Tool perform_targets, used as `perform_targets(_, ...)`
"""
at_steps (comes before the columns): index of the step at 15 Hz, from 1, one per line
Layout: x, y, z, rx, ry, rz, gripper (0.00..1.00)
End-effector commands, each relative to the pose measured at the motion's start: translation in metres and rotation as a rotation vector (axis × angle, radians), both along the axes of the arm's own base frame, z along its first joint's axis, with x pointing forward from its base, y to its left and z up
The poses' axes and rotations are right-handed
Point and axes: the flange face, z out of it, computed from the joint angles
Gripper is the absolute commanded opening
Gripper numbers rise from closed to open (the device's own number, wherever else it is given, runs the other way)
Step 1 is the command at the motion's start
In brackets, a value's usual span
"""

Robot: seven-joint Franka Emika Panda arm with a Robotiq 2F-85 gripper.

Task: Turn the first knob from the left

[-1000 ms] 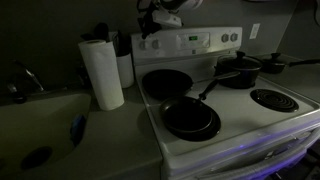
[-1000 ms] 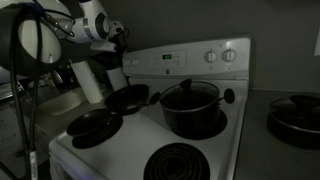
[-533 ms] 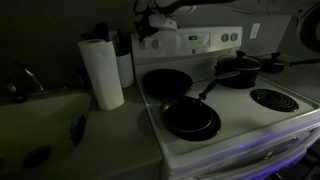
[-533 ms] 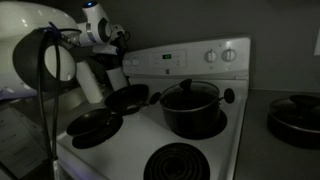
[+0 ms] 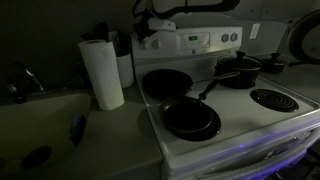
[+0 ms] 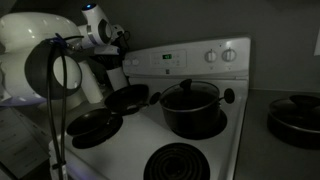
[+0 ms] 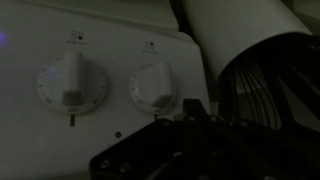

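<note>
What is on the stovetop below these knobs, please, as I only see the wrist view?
Observer: A lidded pot sits at the rear of the stovetop.
Operator: Thanks. Is anything else there?
Observer: A rear frying pan and a front frying pan, one behind the other.
Operator: Does the control panel carry other knobs?
Observer: Yes, two further knobs at its opposite end.
</note>
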Motion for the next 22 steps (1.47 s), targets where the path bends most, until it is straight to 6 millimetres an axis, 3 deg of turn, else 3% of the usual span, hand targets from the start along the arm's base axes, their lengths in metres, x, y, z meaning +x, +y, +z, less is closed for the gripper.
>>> perform_targets(1,-0.0002,0.0000,0.0034,-0.069,-0.018,-0.010,0.00)
perform_targets(22,0.0072,-0.0029,0.0053,0.044,-0.097,-0.026,0.00)
